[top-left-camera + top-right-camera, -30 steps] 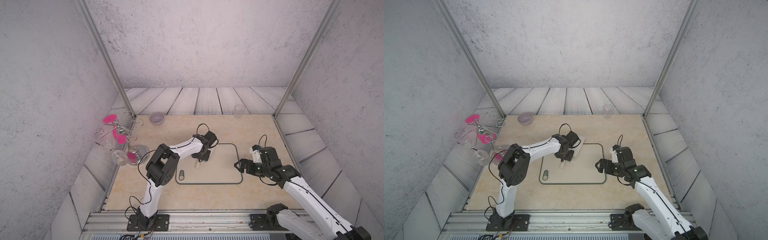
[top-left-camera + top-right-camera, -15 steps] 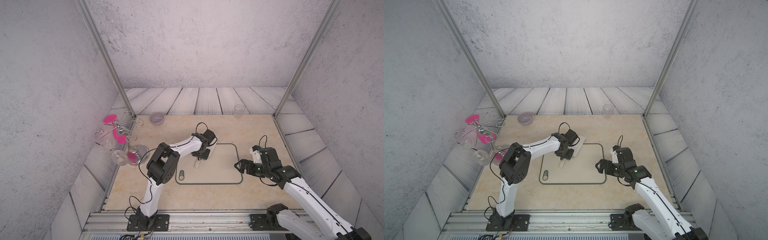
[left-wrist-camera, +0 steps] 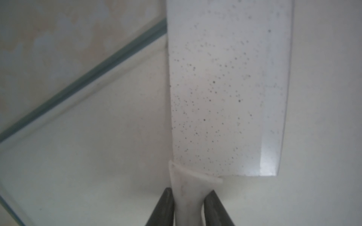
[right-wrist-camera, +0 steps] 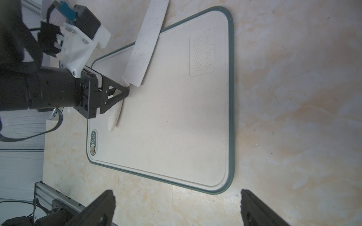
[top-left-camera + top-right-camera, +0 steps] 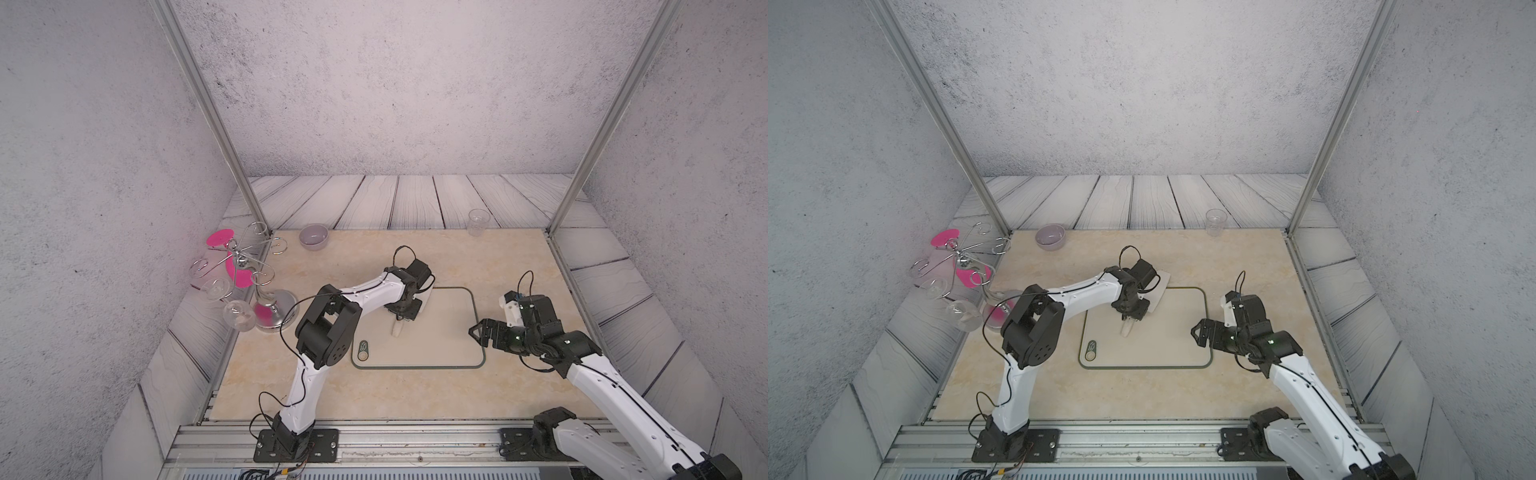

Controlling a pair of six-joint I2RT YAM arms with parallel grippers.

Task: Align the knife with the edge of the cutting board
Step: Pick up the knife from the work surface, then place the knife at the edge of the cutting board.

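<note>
The off-white knife [image 5: 427, 298] lies slantwise over the middle of the far edge of the beige, green-rimmed cutting board [image 5: 440, 345], blade partly off the board, handle pointing to the near side. My left gripper [image 5: 402, 318] is shut on the knife's handle just behind the blade; in the left wrist view the dark fingers [image 3: 164, 209] press both sides of the handle below the speckled blade [image 3: 225, 94]. My right gripper [image 5: 478, 332] stands open at the board's right edge, holding nothing. In the right wrist view its gripper [image 4: 177, 197] frames the board's corner [image 4: 225, 187] and the knife [image 4: 144, 50].
A metal glass stand [image 5: 266, 307] with pink discs and hanging wine glasses stands at the left edge. A grey bowl [image 5: 313, 237] and a clear cup [image 5: 477, 222] sit along the back. Upright metal posts [image 5: 561, 220] mark the back corners.
My left gripper's jaws have closed on the knife's handle. The right arm has stayed where it was.
</note>
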